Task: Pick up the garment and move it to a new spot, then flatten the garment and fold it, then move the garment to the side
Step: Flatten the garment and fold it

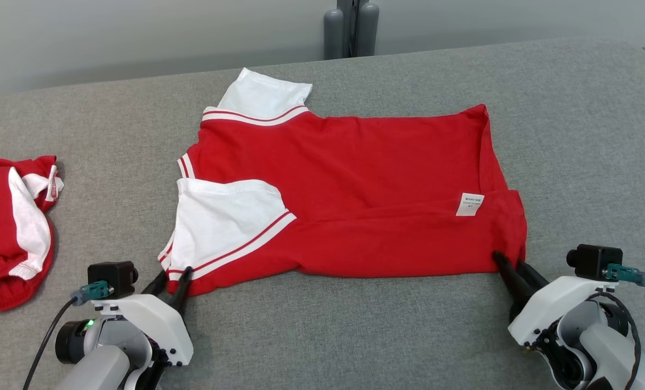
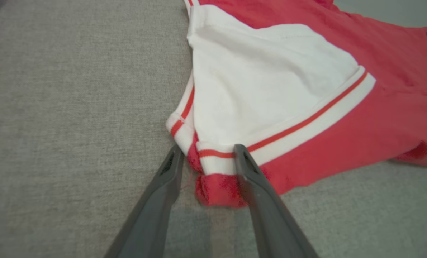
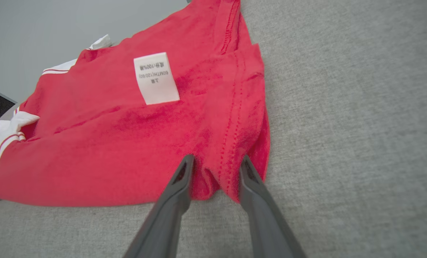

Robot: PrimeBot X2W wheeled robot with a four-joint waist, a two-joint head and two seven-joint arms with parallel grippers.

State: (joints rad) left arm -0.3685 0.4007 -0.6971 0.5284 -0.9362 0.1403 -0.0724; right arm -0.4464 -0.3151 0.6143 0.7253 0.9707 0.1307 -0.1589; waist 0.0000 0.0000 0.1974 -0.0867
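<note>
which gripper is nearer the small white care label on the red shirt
Right: right gripper at hem corner below the white label; left gripper far off at the sleeve.

The left gripper [image 1: 174, 275] and right gripper [image 1: 509, 261] have long dark tapered fingers [image 1: 183, 284] on white shells [image 1: 149, 319]. Behind the jaws sit black boxy cameras [image 1: 112, 273] with teal plugs [image 1: 90, 292].

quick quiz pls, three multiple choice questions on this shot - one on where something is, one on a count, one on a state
1. The white label sits: A) on a white sleeve B) near the right gripper C) at the collar
2. Garments on the grey table: A) one B) two C) three
3. The red shirt is: A) lifted in the air B) balled up C) lying spread on the table

Answers: 1 B, it lies by the corner at that gripper; 2 B, the shirt plus a crumpled garment at the left; 3 C, it rests spread across the surface.
</note>
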